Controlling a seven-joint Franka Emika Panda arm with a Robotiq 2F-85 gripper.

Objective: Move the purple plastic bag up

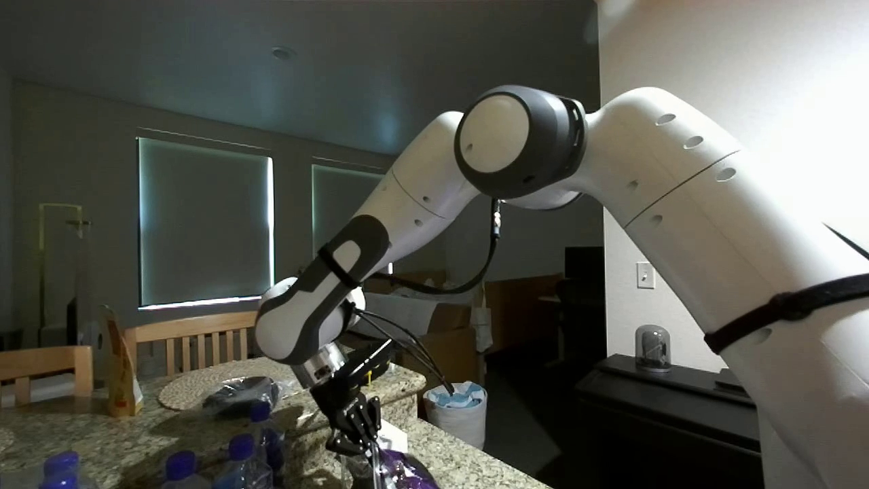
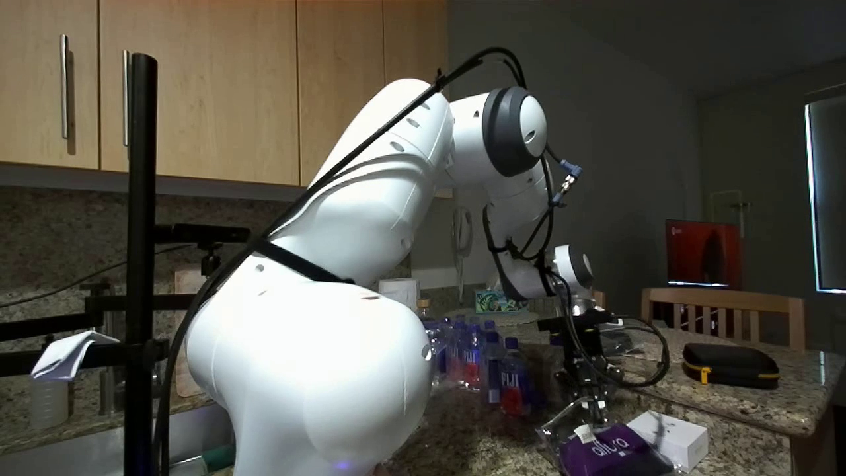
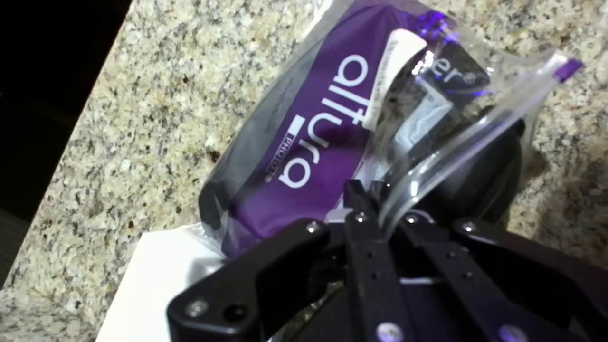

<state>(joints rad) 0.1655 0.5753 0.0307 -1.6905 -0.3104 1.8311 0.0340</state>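
The purple plastic bag is a clear zip pouch with a purple "altura" label and dark contents. It lies on the granite counter in the wrist view (image 3: pixel 313 123) and in both exterior views, at the lower edge (image 1: pixel 404 470) (image 2: pixel 605 453). My gripper (image 3: pixel 367 190) points down at the bag's open zip side. Its fingertips are close together with a fold of the clear plastic between them, so it looks shut on the bag's edge. The gripper also shows in both exterior views (image 1: pixel 370 445) (image 2: pixel 595 403). The exact pinch is partly hidden by the fingers.
A white box (image 2: pixel 671 436) touches or nearly touches the bag; it also shows in the wrist view (image 3: pixel 152 280). Several water bottles (image 2: pixel 512 383) stand beside the gripper. A raised granite ledge (image 2: pixel 720 410) with a black case (image 2: pixel 730 365) is behind. The counter edge (image 3: pixel 71 137) is near.
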